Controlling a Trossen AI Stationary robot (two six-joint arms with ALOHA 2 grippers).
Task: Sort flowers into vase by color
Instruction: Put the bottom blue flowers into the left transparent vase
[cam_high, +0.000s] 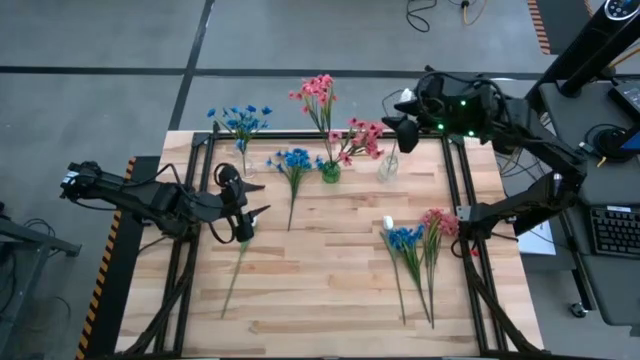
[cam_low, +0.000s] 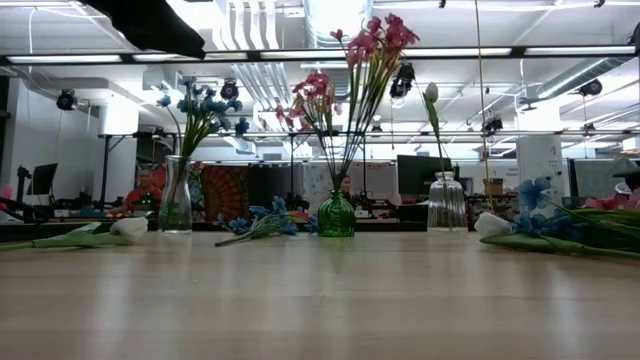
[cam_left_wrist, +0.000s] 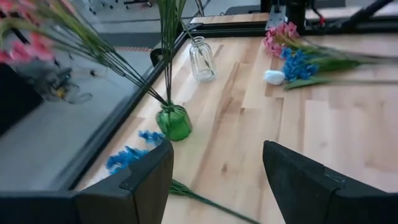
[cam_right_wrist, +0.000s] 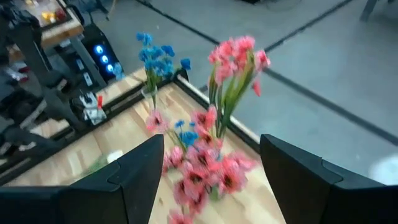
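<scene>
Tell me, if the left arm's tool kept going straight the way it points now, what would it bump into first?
Probably the green vase. In the left wrist view it stands just ahead of the open left tool, slightly to one side, with a loose blue flower lying even nearer. Depth is hard to judge, so it might pass beside them.

Wooden table (cam_high: 330, 290), keyboard (cam_high: 611, 232), monitors (cam_low: 420, 172) behind

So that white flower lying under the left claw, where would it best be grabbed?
Probably mid-stem, from straight above. The white flower lies flat on the table, its thin stem running toward the front edge, bare and clear of other things. The open left gripper hovers near its bud end, so closing across the stem looks easiest.
</scene>
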